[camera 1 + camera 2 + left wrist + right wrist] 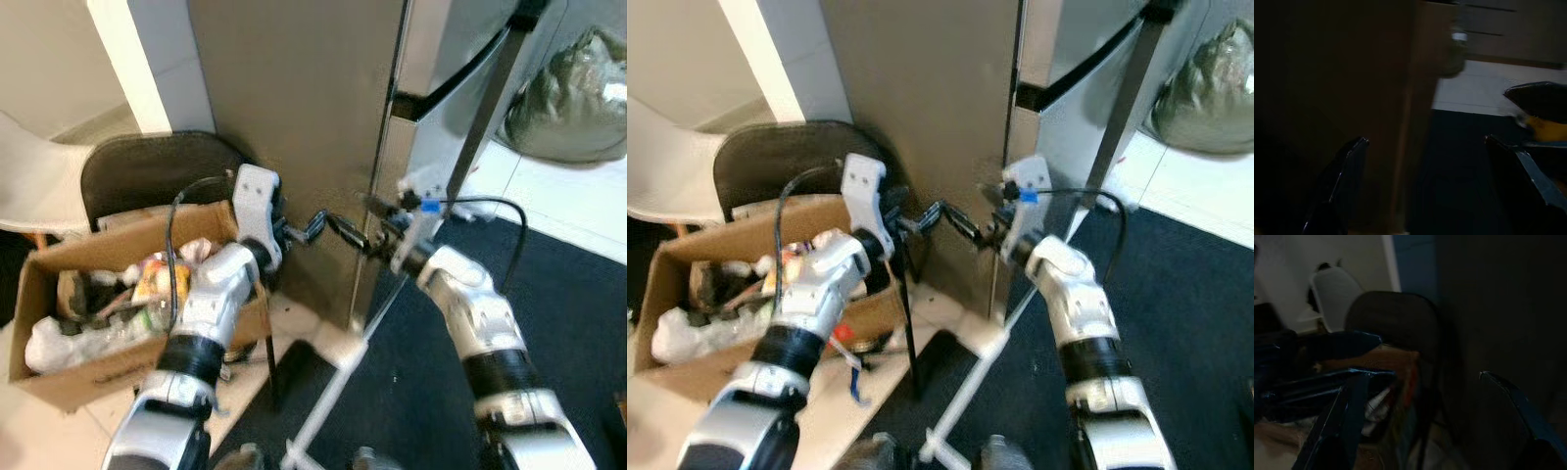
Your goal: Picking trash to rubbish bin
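The cardboard box (73,323) on the chair (147,171) already holds a heap of trash (118,304) — some of the job looks done. Both the left gripper (315,227) and right gripper (355,233) hover released and empty before the cabinet (294,117) — nothing picked now.

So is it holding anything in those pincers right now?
No, nothing is held. The left pincer and the right pincer are both open with bare gaps, raised in front of the brown cabinet beside the cardboard box of trash.
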Available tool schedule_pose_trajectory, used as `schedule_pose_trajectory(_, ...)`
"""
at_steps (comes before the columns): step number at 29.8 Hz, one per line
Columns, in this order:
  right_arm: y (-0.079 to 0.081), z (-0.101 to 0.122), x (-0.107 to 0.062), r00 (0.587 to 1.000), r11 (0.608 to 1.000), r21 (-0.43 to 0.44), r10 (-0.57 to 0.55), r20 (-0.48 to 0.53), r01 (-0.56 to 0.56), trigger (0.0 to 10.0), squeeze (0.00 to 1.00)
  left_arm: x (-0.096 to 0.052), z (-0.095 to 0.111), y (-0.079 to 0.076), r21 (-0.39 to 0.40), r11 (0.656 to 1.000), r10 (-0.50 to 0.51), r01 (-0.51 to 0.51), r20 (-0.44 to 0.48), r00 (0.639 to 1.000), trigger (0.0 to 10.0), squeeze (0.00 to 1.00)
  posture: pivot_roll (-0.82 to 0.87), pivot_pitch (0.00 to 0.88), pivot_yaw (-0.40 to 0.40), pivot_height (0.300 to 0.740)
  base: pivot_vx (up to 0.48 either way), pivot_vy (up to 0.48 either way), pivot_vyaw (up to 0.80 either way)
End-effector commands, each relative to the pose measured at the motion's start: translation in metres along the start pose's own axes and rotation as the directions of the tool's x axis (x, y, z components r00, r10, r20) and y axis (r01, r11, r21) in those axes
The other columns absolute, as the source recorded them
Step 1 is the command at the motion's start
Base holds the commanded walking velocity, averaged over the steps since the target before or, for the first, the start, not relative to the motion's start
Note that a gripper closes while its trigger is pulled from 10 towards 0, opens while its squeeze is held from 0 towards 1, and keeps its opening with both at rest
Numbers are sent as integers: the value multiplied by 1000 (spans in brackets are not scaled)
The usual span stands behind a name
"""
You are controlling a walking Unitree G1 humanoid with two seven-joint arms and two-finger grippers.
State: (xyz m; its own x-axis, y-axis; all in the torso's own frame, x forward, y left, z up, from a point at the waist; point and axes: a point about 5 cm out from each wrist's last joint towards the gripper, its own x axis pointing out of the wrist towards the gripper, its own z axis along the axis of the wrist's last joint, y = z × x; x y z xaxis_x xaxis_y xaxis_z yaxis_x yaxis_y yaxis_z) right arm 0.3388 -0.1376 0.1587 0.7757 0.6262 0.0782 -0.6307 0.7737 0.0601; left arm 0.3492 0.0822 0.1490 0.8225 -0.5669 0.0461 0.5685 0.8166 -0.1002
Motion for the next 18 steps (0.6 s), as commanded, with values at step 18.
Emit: schedule_pose_trajectory(18,2,-1,2,1000,1000,9,12,3,-12,10000,0,-1,-6,0,-18,1000,-3,3,-21,1000,10000,0,-57,0,13,740,-307,0,0)
